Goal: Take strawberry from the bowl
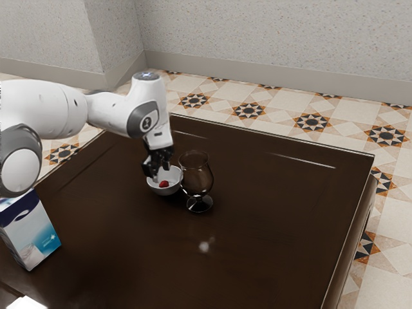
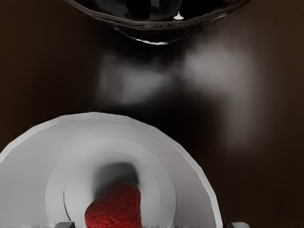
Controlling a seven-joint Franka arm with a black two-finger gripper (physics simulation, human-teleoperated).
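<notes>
My gripper is just above the white bowl, its two black fingers apart. Inside the bowl lies a red strawberry, below the fingers. In the wrist view the tips of my open gripper peek in at the lower edge, widely spaced. The strawberry rests on the floor of the bowl, nearer to one fingertip than the other, and is partly cut off by the picture's edge. Nothing is held.
A clear stemmed glass stands right beside the bowl, on the exterior view's right; its rim appears in the wrist view. A blue-and-white carton is at the exterior view's left on the dark table.
</notes>
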